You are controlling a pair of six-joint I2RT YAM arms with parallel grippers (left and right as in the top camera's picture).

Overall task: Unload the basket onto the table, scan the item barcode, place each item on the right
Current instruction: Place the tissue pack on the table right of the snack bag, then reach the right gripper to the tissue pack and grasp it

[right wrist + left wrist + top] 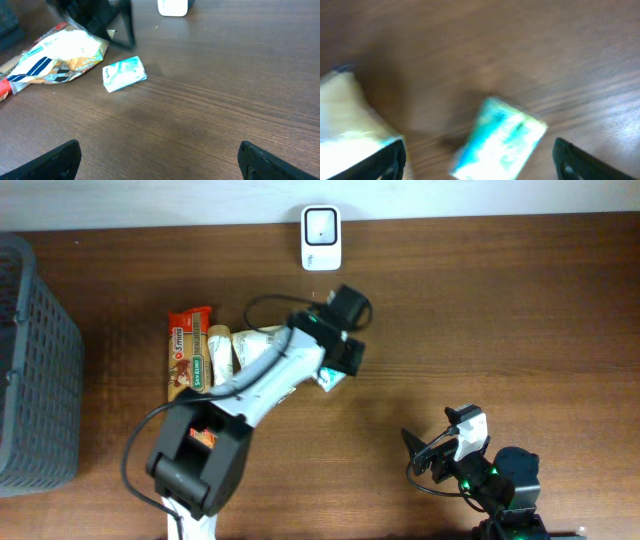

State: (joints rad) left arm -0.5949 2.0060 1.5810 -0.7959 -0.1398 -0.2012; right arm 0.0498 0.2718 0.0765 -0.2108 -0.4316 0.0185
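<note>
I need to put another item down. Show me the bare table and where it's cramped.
Bare: the wide stretch right of the scanner, down to the right hand; also the strip between the basket and the snack packs. Crowded: around the snack packs and the small packet by the left arm.

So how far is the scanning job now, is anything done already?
Whether any scan is done cannot be seen. Nothing is held: the left gripper hangs open over the small teal packet, lying on the table short of the white scanner. The right gripper is open. Remaining: lift the packet to the scanner.
</note>
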